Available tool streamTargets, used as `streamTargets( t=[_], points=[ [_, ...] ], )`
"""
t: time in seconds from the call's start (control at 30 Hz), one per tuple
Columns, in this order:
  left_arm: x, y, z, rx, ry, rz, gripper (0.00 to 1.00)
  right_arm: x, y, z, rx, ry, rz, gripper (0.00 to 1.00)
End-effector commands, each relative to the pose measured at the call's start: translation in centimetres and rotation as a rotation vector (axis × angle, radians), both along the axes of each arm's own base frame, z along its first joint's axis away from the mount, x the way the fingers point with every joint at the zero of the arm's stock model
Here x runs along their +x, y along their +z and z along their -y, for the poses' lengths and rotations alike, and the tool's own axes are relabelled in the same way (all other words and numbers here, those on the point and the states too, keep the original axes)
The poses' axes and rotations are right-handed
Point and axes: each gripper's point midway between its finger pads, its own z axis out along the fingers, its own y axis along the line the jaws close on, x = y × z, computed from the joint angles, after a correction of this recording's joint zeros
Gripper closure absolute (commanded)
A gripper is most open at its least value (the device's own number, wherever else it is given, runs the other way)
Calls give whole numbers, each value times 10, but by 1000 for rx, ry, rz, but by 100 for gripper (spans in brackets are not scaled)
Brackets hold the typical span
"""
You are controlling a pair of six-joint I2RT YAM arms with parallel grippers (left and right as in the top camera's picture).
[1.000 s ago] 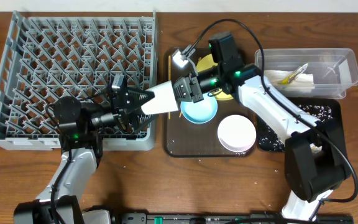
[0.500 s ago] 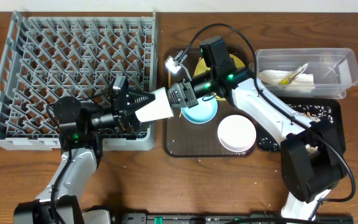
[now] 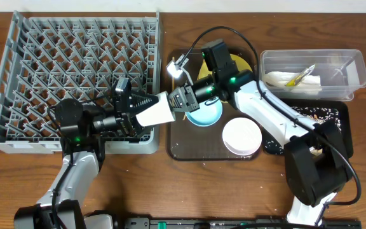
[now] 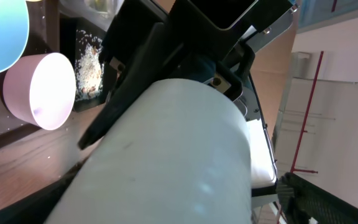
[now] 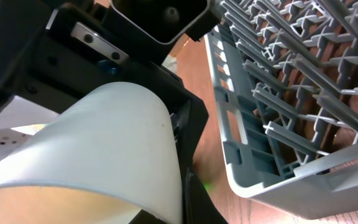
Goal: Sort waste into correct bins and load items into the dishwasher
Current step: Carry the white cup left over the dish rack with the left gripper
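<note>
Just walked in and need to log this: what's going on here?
A handover, mid-air. The right gripper holds the small white cup sideways, its other end reaching into the left gripper, beside the grey dish rack. The left is still open. The blue bowl, white bowl and yellow plate sit on the brown tray.

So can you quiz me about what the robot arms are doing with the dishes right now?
1. True or false: the white bowl sits inside the grey dish rack.
2. What is up in the air between the left gripper and the right gripper? A) a spoon B) a small white cup C) a banana
3. Fill in the gap: the light blue bowl rests on the dark brown ____.

Key: 1 false, it is outside the rack. 2 B. 3 tray.
</note>
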Motion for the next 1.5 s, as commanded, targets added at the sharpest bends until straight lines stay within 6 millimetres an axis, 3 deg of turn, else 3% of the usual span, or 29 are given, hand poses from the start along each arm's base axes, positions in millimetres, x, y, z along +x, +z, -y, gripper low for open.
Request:
streamTargets(
  t=[0.0, 0.13, 0.4, 0.57, 0.63, 0.73, 0.77, 0.87, 1.17, 1.27, 1.47],
  points=[
    [-4, 3, 1, 5, -25, 19, 5, -2, -11, -3, -19, 2, -2, 99],
    [-4, 3, 1, 5, -25, 19, 8, -1, -11, -2, -21, -3, -1, 99],
    [-4, 3, 1, 5, -25, 20, 28, 0, -12, -2, -26, -6, -4, 99],
    [-4, 3, 1, 5, -25, 19, 45, -4, -8, -1, -8, 13, -15, 99],
    [-4, 3, 1, 5, -25, 19, 52, -4, -8, -1, -6, 14, -16, 95],
    [-4, 3, 1, 5, -24, 20, 56, -2, -8, 0, -5, 10, -13, 51],
    [-4, 3, 1, 5, -24, 20, 59, -1, -8, 0, -4, 7, -11, 41],
    [-4, 3, 1, 5, -24, 21, 67, 10, -8, 8, -8, -25, -6, 1],
    [6, 14, -1, 8, 41, 115, 78, 66, -15, 65, -43, -214, -22, 1],
    [16, 28, -7, 7, 119, 218, 79, 71, -23, 72, -115, -266, 2, 1],
    [43, 37, -34, -9, 302, 231, 81, 66, -27, 79, -316, -358, 118, 1]
  ],
)
